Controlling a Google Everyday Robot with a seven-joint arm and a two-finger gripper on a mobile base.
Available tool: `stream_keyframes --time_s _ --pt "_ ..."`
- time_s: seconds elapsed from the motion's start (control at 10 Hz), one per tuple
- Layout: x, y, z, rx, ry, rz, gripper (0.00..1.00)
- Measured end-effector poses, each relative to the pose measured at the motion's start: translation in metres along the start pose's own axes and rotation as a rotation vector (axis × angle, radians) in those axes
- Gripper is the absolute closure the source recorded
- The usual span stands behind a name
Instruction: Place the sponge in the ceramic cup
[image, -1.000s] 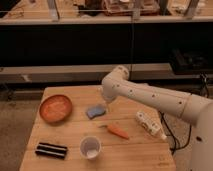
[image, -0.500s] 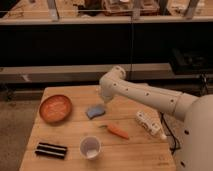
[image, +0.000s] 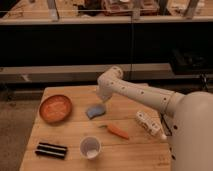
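The blue-lavender sponge (image: 96, 110) lies flat on the wooden table (image: 75, 127), a little right of the orange plate. The white ceramic cup (image: 90, 147) stands upright near the table's front edge, below and slightly left of the sponge, with nothing in it. My gripper (image: 103, 100) points down at the end of the white arm (image: 140, 95), right at the sponge's upper right corner. Whether it touches the sponge does not show.
An orange-brown plate (image: 55, 108) sits at the table's left. A black ridged block (image: 51, 150) lies at the front left. A carrot (image: 117, 131) lies right of the cup, and a white packet (image: 148, 124) lies near the right edge.
The arm has swung left and down, bringing the gripper from right of the sponge to its upper right corner. The sponge and cup have stayed in place.
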Motion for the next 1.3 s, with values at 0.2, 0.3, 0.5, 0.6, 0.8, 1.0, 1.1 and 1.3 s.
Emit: stream_keyframes --time_s 0.2,0.3,0.5,0.6,0.8,1.0,1.1,1.3 --pt "0.002 -0.004 0.011 -0.018 -0.007 -0.021 0.2" --pt "0.003 -0.007 0.016 -0.024 -0.011 -0.032 0.2" --pt "0.007 -0.009 0.024 -0.044 -0.016 -0.057 0.2" --pt "0.005 -0.012 0.028 -0.05 -0.022 -0.075 0.2" --pt "0.012 -0.01 0.036 -0.056 -0.027 -0.09 0.2" --pt "0.012 -0.011 0.047 -0.062 -0.035 -0.114 0.2" --pt "0.013 -0.01 0.051 -0.063 -0.035 -0.117 0.2" --pt "0.015 -0.006 0.055 -0.066 -0.038 -0.126 0.2"
